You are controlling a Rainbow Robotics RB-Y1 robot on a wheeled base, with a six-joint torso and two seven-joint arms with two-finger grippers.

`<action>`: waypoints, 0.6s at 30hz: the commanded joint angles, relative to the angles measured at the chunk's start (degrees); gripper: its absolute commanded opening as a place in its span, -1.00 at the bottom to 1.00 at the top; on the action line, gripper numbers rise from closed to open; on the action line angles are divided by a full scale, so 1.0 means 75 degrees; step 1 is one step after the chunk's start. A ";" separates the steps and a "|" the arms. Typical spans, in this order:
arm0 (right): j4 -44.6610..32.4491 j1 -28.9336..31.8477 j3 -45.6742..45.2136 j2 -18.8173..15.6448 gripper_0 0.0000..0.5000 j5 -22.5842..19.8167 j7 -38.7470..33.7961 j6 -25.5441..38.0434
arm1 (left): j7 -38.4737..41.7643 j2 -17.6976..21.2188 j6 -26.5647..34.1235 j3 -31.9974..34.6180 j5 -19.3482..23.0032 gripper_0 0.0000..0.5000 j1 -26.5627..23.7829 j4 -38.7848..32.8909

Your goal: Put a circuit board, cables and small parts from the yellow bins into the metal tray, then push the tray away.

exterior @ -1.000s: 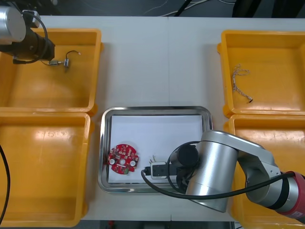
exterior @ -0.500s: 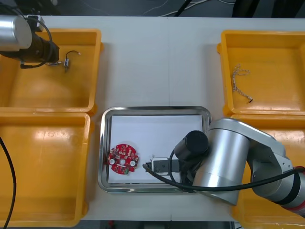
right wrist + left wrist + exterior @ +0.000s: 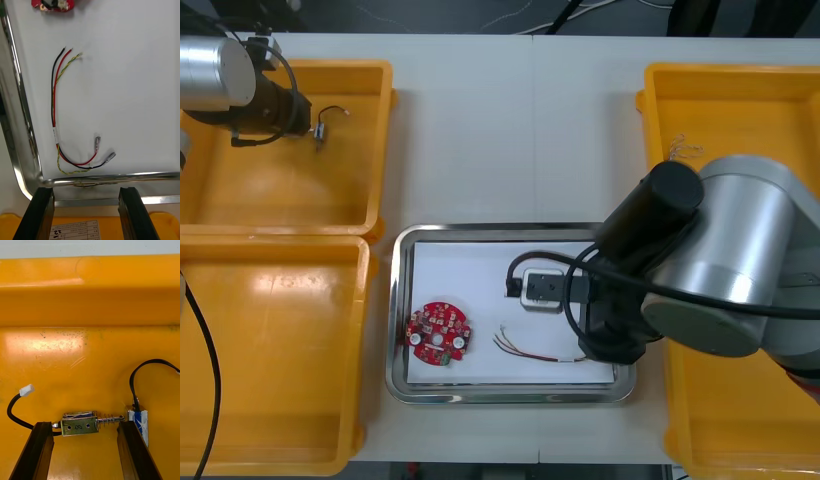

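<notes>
Though wide open, left hand [image 3: 84, 424] astride small metal part [image 3: 78, 424].

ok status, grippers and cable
Left gripper open at small metal part in yellow bin. Right gripper open over metal tray. Red and yellow cable lies in tray near circuit board.

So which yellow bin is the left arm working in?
The far bin on the robot's left: the left jaws stand open over a small metal part lying in it.
</notes>
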 commanded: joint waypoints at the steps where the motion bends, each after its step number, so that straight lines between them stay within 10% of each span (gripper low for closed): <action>1: -0.0400 -0.0202 -0.1035 0.0190 1.00 -0.0333 -0.0443 0.0050 | -0.0348 -0.0123 -0.0123 -0.0055 -0.0160 1.00 -0.0383 -0.0049; 18: -0.0716 0.0126 -0.2992 -0.0150 1.00 -0.0708 -0.3455 0.0050 | -0.0289 -0.0146 -0.0322 -0.0067 -0.0277 1.00 -0.0160 -0.0014</action>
